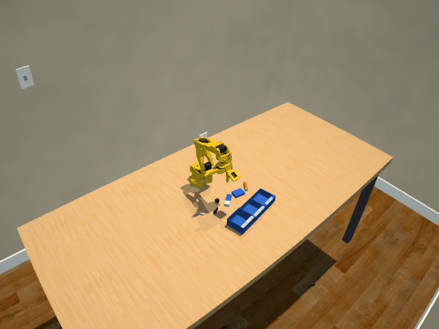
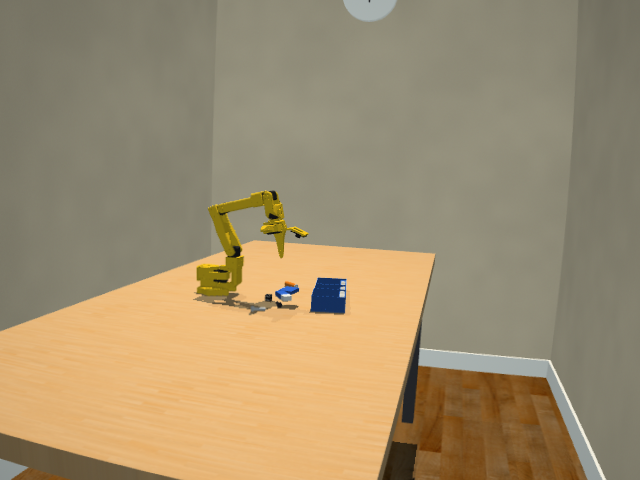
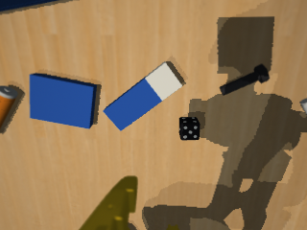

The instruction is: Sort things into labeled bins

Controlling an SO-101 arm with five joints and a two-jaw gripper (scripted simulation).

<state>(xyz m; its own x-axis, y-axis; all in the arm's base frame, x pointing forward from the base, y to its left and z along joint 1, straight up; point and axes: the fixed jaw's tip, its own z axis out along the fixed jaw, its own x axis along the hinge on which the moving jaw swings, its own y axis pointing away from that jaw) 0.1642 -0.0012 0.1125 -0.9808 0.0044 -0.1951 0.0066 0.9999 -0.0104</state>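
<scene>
My gripper (image 1: 231,175) is open and empty, held well above the table over the loose things; it also shows in the exterior view (image 2: 290,238). Below it in the wrist view lie a black die (image 3: 190,128), a blue-and-white eraser (image 3: 143,95), a blue block (image 3: 62,100), an orange battery (image 3: 7,106) at the left edge, and a black bolt (image 3: 245,81). A grey bolt (image 1: 200,213) lies further left on the table. The blue three-compartment bin (image 1: 251,209) with white labels stands to the right of them; its compartments look empty.
The arm's yellow base (image 1: 199,175) stands behind the things. One yellow jaw (image 3: 112,206) shows at the bottom of the wrist view. The arm's shadow (image 3: 245,158) falls over the die and the black bolt.
</scene>
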